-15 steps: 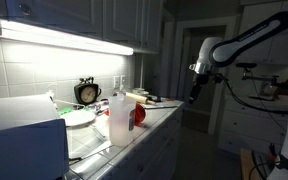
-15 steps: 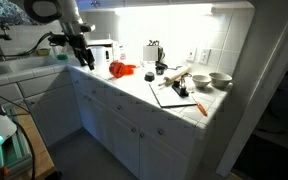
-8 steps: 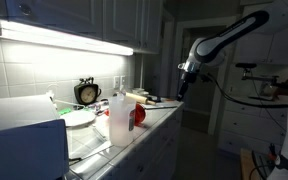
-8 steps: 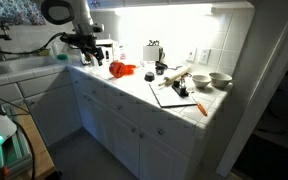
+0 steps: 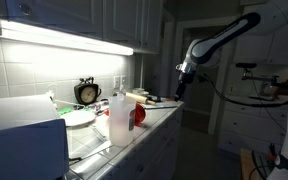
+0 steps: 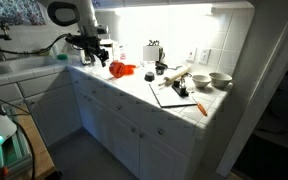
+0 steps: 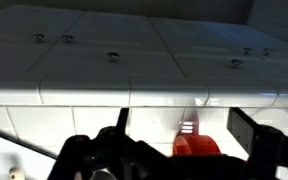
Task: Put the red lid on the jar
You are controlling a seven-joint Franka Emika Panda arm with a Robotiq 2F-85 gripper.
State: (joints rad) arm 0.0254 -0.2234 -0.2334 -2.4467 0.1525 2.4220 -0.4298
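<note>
Red lid (image 5: pixel 137 115) on counter (image 5: pixel 162 112), just beside jar (image 5: pixel 119 117). Gripper (image 5: pixel 180 91) raised near counter's far end, close to the lid, jaws spread wide, holding nothing.

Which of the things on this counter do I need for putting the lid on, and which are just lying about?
For the job:
- the red lid
- the jar, standing right beside it
- the gripper, open, not yet at the lid

Just lying about:
- the black clock
- the plate
- the white bowl
- the cutting board
</note>
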